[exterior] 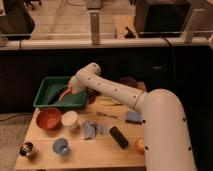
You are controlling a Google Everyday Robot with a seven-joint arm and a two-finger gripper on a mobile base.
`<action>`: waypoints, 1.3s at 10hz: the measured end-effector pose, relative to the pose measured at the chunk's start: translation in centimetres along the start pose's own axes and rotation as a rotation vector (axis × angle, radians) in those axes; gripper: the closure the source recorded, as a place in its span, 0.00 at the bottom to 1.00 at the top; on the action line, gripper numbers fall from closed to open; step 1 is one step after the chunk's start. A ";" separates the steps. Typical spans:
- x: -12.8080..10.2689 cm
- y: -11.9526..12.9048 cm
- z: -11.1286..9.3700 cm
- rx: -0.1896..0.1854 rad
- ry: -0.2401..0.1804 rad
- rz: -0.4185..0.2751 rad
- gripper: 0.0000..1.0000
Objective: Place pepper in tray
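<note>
The green tray (42,93) stands at the back left of the table. The slim orange-red pepper (64,94) is tilted over the tray's inside, at the tip of my gripper (70,91). The gripper is opening to let go of the pepper and is mostly hidden under the white wrist (80,82). A dark green elongated thing (51,99) lies in the tray, left of the pepper.
In front of the tray stand a round orange-red bowl (48,119) and a white cup (70,120). A blue cup (61,146) and a dark can (27,149) are near the front edge. A grey-blue cloth (91,130), a black object (118,137) and an orange (140,145) lie to the right.
</note>
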 end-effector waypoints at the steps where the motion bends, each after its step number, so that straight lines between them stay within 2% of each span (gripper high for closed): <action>1: -0.3 0.0 -0.2 0.006 -0.012 -0.001 0.20; 3: -1.4 -0.1 -0.8 0.018 -0.033 -0.014 0.20; 9: -4.6 -1.6 -2.4 0.007 -0.042 -0.062 0.20; 13: -4.6 -1.6 -2.4 0.007 -0.042 -0.063 0.20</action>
